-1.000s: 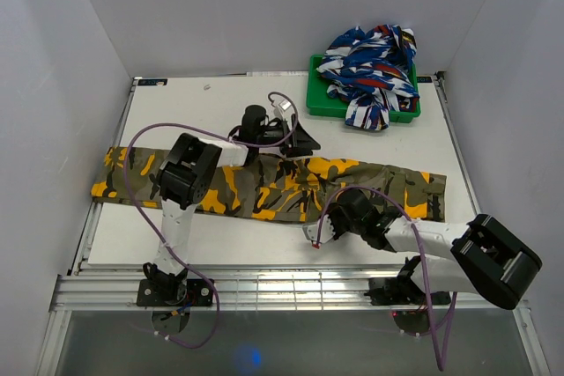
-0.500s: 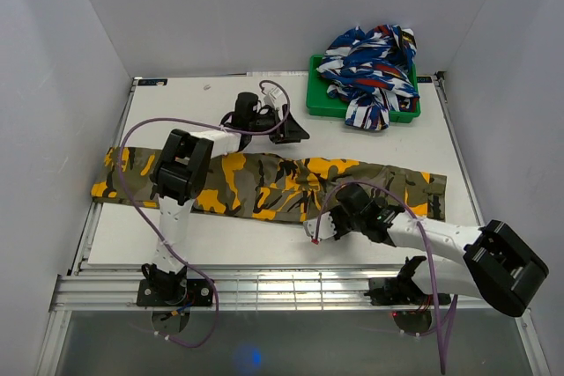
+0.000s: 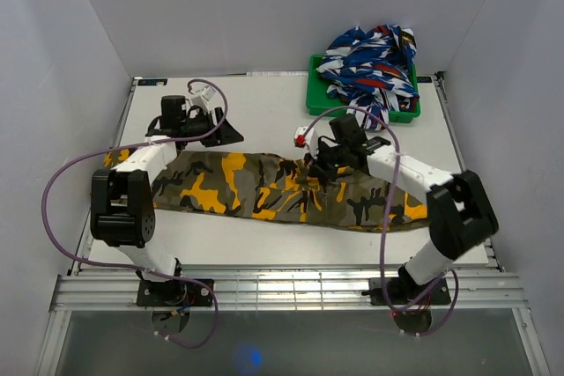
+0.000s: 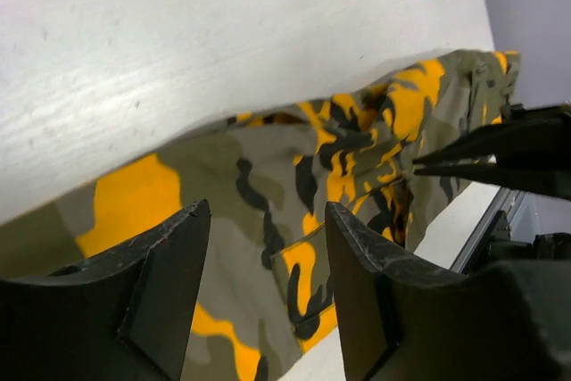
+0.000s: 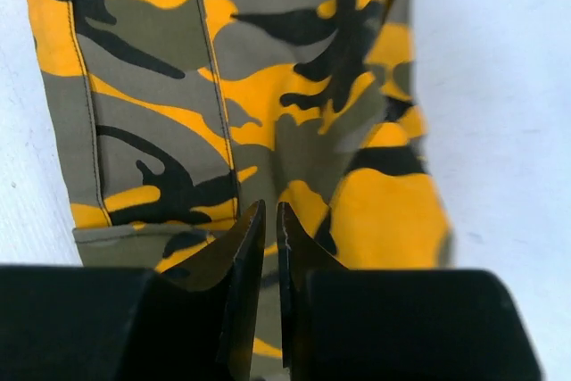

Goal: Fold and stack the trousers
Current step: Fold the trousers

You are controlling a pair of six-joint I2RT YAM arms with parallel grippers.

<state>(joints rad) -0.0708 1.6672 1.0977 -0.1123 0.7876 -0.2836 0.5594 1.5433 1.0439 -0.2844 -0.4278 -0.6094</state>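
The camouflage trousers lie stretched left to right across the middle of the white table, rumpled near their middle. My left gripper is open and empty at the trousers' far edge, left of centre. In the left wrist view its jaws stand wide apart above the cloth. My right gripper reaches in from the right over the rumpled middle. In the right wrist view its jaws are almost closed just above the cloth, with nothing seen between them.
A green tray at the back right holds a heap of blue, white and red clothes. Grey walls close in on three sides. A metal rail runs along the near edge by the arm bases.
The right arm swung from the trousers' near edge to their far side over the middle. The left gripper moved left and back. The trousers' right end has drawn inward.
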